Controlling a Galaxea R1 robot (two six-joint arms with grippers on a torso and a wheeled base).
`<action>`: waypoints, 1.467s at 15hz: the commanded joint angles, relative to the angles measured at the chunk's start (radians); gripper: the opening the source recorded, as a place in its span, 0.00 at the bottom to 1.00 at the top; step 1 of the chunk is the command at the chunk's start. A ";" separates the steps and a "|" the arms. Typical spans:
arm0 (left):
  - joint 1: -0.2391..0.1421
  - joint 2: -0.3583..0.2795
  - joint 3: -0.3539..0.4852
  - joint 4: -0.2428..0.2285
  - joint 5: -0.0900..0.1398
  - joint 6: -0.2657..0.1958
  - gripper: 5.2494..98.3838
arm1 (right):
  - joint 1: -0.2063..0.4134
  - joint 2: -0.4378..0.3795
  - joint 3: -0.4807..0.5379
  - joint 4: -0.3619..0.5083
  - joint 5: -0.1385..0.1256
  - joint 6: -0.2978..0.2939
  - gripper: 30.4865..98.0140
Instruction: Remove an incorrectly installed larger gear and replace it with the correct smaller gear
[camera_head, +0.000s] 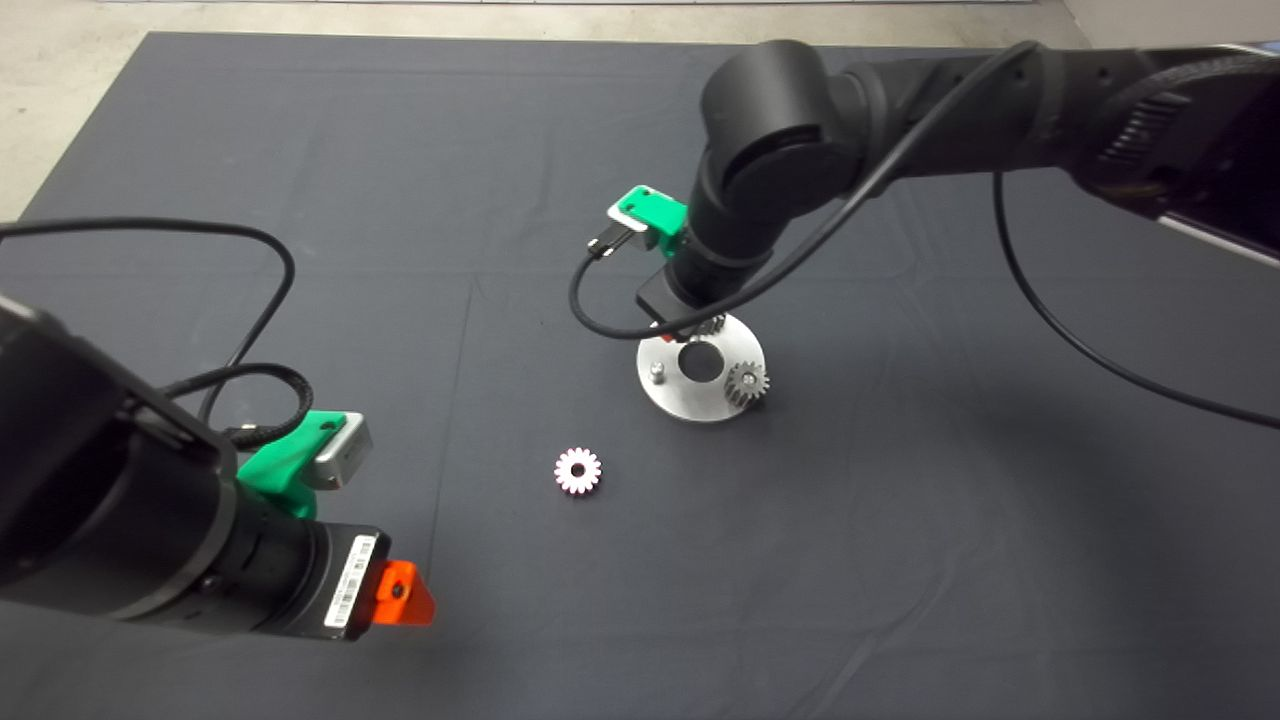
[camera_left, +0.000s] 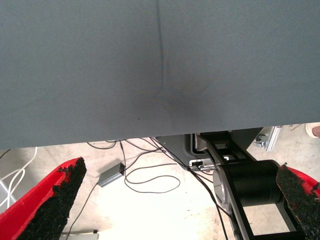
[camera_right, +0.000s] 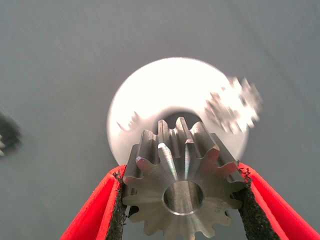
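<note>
Right wrist view: right gripper (camera_right: 182, 200) clamps the smaller gear (camera_right: 182, 182) just above the round plate (camera_head: 700, 368). Larger gear (camera_head: 578, 470) lies on the worktop (camera_head: 300, 150); left gripper (camera_left: 185, 200) idle, fingers apart.

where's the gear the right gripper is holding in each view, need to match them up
Head view: the smaller gear peeks out under the right gripper, at the far edge of the round metal plate.
Left wrist view: not in it, only mat and floor.
Right wrist view: the gear fills the lower middle, clamped between the red fingers.
Shared landmark: the plate, behind the gear.
</note>
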 joint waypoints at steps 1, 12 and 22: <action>-0.016 -0.002 0.016 -0.022 0.001 -0.004 1.00 | 0.047 -0.138 0.179 0.072 -0.094 0.047 0.29; -0.015 -0.002 0.017 -0.022 0.001 -0.004 1.00 | 0.047 -0.384 0.423 0.101 -0.095 0.066 0.28; -0.014 -0.002 0.018 -0.022 0.001 -0.004 1.00 | 0.041 -0.491 0.501 0.101 -0.097 0.066 0.28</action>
